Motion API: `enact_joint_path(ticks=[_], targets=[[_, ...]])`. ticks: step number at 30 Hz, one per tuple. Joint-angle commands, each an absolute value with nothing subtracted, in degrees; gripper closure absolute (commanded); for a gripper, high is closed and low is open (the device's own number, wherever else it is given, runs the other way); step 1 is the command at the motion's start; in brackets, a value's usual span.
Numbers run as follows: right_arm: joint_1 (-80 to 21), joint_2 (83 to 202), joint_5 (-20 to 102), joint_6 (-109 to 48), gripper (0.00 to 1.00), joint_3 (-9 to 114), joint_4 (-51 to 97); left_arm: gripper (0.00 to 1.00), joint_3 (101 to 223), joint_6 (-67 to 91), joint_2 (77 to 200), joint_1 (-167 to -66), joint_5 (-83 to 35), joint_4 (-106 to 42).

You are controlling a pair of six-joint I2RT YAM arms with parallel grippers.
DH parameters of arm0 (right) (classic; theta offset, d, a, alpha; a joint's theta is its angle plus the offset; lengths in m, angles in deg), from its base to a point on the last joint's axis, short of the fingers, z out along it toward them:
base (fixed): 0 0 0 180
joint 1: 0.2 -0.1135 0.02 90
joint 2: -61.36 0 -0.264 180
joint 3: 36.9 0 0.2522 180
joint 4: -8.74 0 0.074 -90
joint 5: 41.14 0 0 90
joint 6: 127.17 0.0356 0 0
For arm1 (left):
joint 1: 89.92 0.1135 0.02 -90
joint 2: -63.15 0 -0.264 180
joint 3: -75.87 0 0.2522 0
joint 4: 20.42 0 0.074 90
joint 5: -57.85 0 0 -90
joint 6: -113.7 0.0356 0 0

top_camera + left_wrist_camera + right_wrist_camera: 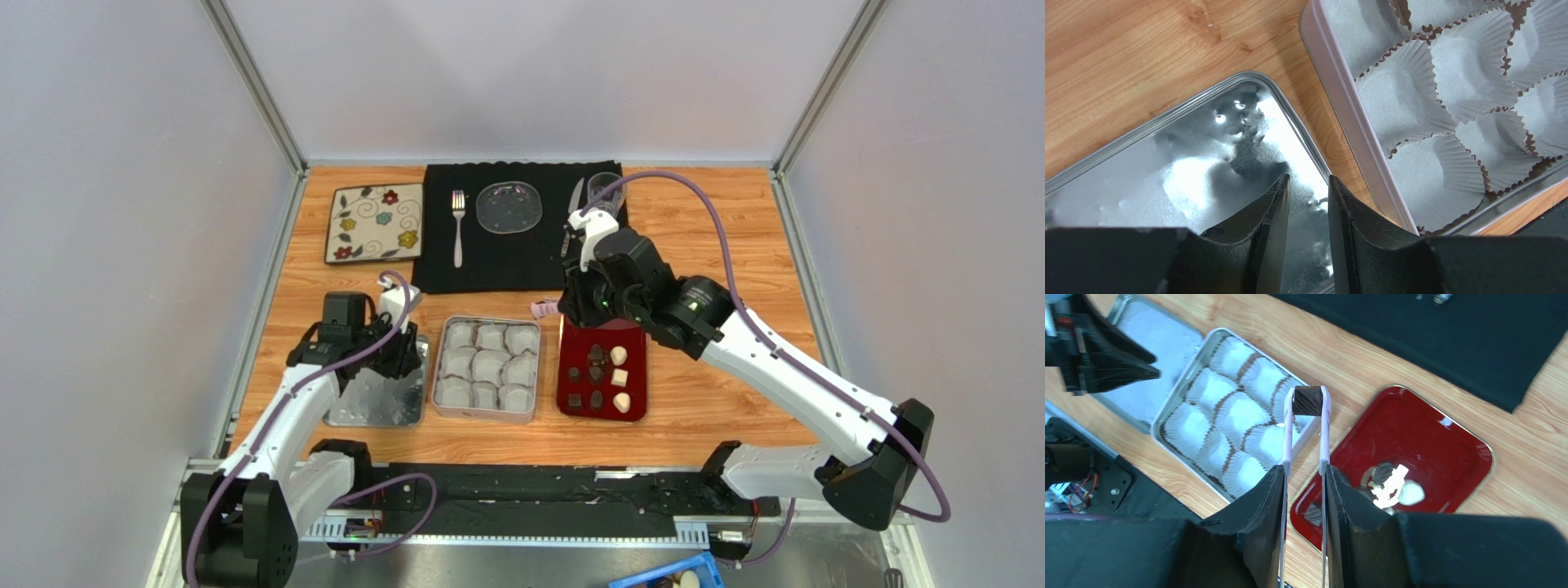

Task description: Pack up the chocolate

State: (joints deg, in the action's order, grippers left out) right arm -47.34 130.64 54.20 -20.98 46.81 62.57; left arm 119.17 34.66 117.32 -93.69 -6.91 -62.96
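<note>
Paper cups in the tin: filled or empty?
Empty: all paper cups in the tin show white; one dark chocolate hangs in tongs above.

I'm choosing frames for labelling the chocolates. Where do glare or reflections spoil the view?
Right wrist: a white glare patch on the red tray washes out the chocolates there; the dark piece in the tweezers is crisp. Left wrist: the tin lid mirrors blotchy light. Top external: evenly lit, sharp.

Robotics lab cell, blank grey wall panels (111, 184) in aluminium framing (252, 80) boxed in a wooden table (763, 221), left arm (288, 417) and right arm (785, 368) stood bolted to a rail (540, 493) at its near edge
</note>
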Motion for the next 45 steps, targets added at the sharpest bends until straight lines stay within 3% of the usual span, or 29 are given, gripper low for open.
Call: enact_joint_path(ticks=[1,10,22,29,34,39,45], targets=[[-49.68,133.69,52.46,-20.56,0.88,51.47,59.59,0.63,118.63,35.04,118.52,-96.77,-9.46,-57.83],[-51.27,138.35,51.32,-19.77,0.89,53.33,57.12,0.64,115.91,32.58,120.8,-101.52,-9.47,-54.93],[-51.44,139.76,50.71,-19.42,0.89,51.83,55.02,0.62,115.82,30.82,120.01,-106.26,-1.12,-55.1],[-51.35,142.39,47.82,-18.63,0.89,51.92,52.82,0.61,116.96,34.85,118.61,-106.62,-6.3,-58.61],[-52.67,146.52,47.19,-18.8,0.89,54.2,51.77,0.54,117.66,37.58,115.97,-106.44,-13.15,-59.5],[-53.64,150.13,46.66,-19.06,0.89,56.57,50.8,0.5,121.26,34.96,115.35,-101.53,-11.69,-60.99],[-53.99,153.82,45.43,-18.8,0.89,58.6,49.83,0.54,125.14,33.1,120.36,-92.38,-2.97,-64.77]])
